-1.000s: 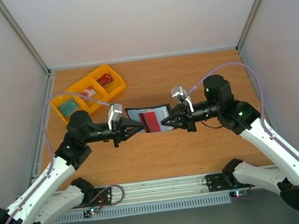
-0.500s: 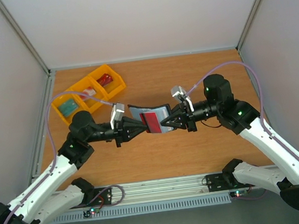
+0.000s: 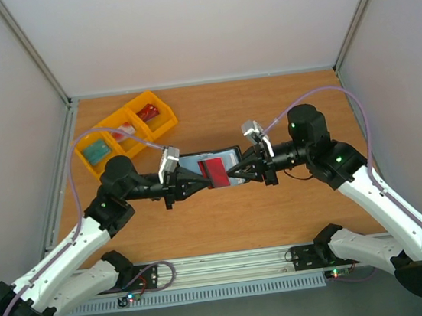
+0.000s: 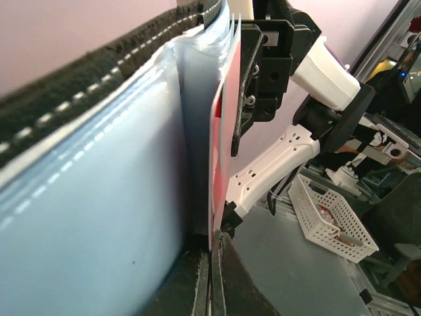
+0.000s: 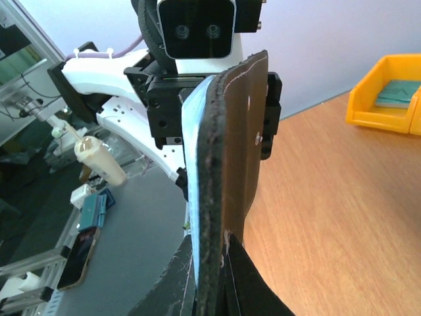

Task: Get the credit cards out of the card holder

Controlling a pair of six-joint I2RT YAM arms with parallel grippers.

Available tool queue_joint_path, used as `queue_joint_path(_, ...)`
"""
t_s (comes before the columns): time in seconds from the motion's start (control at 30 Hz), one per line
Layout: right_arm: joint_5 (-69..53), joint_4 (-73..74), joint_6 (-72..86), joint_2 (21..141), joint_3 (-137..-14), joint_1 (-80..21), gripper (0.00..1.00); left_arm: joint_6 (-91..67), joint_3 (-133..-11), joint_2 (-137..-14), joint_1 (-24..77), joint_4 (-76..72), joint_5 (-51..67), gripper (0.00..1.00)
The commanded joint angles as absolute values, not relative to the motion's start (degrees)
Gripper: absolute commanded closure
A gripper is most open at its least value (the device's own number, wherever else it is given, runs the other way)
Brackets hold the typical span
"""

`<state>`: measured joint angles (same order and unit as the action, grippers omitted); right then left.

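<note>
The card holder (image 3: 228, 156) hangs open above the table's middle, held between both grippers. A red credit card (image 3: 213, 171) with a dark band sticks out of its pale blue lining. My left gripper (image 3: 200, 177) comes in from the left and is shut on that card's edge. The left wrist view shows the card (image 4: 222, 151) running down into the closed left gripper (image 4: 212, 263), beside the blue lining (image 4: 99, 197). My right gripper (image 3: 234, 172) is shut on the holder's right edge. In the right wrist view the right gripper (image 5: 220, 263) pinches the stitched leather flap (image 5: 237, 131).
Three yellow bins (image 3: 124, 128) stand in a row at the back left of the wooden table (image 3: 279, 211), each with something in it. One bin (image 5: 391, 92) shows in the right wrist view. White walls enclose the left, right and back.
The left gripper has moved slightly right, closer in on the card. The holder tilted up at its left side half a second ago and now lies level again. The right arm has held still.
</note>
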<state>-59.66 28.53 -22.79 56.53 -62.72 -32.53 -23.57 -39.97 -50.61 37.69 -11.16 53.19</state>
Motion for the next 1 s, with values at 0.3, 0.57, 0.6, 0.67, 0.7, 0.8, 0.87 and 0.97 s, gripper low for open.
queue_joint_path(0.3,-55.7,29.2,-20.7,54.9,-61.8,-25.6,0.99,-20.3,-41.0,-46.8,30.1,2.6,46.0,1.00)
queue_joint_path(0.57,-50.8,27.8,-17.0,54.3,-59.9,-19.1,0.99,-13.8,-47.9,-48.1,27.9,16.7,35.4,1.00)
queue_joint_path(0.6,-49.5,28.0,-17.1,54.5,-59.8,-18.8,0.99,-11.2,-51.3,-50.3,27.9,21.7,27.8,1.00)
queue_joint_path(0.67,-48.1,27.8,-17.5,54.7,-59.3,-18.5,0.99,-3.2,-60.0,-56.5,27.9,33.0,13.7,1.00)
queue_joint_path(0.7,-48.0,27.1,-17.5,54.7,-58.9,-18.4,0.99,1.6,-65.2,-60.8,27.9,40.0,6.8,1.00)
queue_joint_path(0.8,-48.6,25.1,-17.9,54.9,-57.9,-18.4,0.99,12.9,-80.5,-74.7,27.5,51.8,-8.7,1.00)
queue_joint_path(0.87,-49.1,25.4,-18.6,55.5,-58.3,-18.3,0.99,18.7,-91.7,-83.6,27.3,56.7,-13.3,1.00)
queue_joint_path(0.97,-50.6,25.6,-18.9,56.0,-58.8,-18.2,0.99,26.5,-101.1,-94.7,27.0,57.7,-20.0,1.00)
